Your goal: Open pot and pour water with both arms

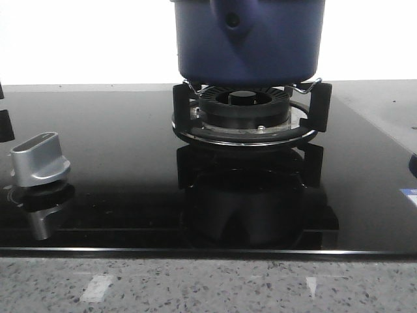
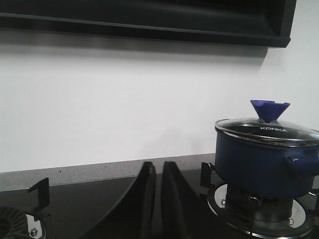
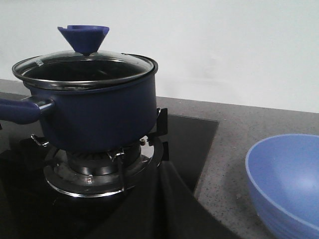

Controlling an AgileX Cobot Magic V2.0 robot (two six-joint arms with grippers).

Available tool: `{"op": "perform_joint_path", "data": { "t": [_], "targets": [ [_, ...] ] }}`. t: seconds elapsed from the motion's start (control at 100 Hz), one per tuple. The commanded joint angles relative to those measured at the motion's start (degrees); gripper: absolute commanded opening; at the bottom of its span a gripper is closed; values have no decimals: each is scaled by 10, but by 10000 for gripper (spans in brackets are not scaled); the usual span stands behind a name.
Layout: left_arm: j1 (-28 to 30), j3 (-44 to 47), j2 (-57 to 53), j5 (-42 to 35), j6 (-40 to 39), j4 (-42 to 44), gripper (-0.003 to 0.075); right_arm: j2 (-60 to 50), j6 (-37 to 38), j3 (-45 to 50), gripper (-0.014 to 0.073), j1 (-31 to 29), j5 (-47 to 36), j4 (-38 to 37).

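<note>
One dark navy-blue round pot (image 1: 247,40) is sitting upright on the burner at upper centre of the front frame, handle mount facing the camera, one glass lid (image 3: 84,67) on, while both pincers are resting nearly closed, gripping nothing.

The pot (image 1: 247,42) is dark navy blue with a plain matte wall; its handle (image 3: 20,110) is the same blue. Its lid (image 3: 84,67) is clear glass inside a silver metal rim, marked with small white letters, and carries a brighter blue cone-shaped knob (image 3: 82,39). The burner (image 1: 244,111) under it is black with a shiny chrome ring. The stove top (image 1: 117,176) is glossy black. The control knob (image 1: 40,158) on the left is brushed silver. The counter (image 1: 208,287) is grey with fine dark and white speckles. The bowl (image 3: 286,181) on the right is light blue. The wall (image 2: 124,109) is white.
</note>
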Motion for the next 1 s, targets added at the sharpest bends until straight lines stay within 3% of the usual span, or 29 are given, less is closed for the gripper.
{"op": "perform_joint_path", "data": {
  "t": [0.0, 0.47, 0.64, 0.7, 0.76, 0.85, 0.91, 0.99],
  "targets": [
    [-5, -15, 7, 1, -1, -19, -20, 3, -7, -16, -46, 1, -18, 8],
    [-5, -15, 7, 0, -1, -19, -20, 3, -7, -16, -46, 1, -18, 9],
    [-3, -15, 7, -44, -21, -2, -20, 3, -7, -16, -46, 1, -18, 9],
    [-2, -15, 7, -77, -98, 65, -20, 3, -7, -16, -46, 1, -18, 9],
    [-2, -10, 9, -100, -211, 192, -20, 3, -7, -16, -46, 1, -18, 9],
    [-2, 13, 9, -129, -496, 463, -20, 3, -7, -16, -46, 1, -18, 9],
    [-2, 36, 9, -157, -671, 600, -20, 3, -7, -16, -46, 1, -18, 9],
    [-2, 77, 9, -199, -774, 704, -20, 3, -7, -16, -46, 1, -18, 9]
  ]
}}
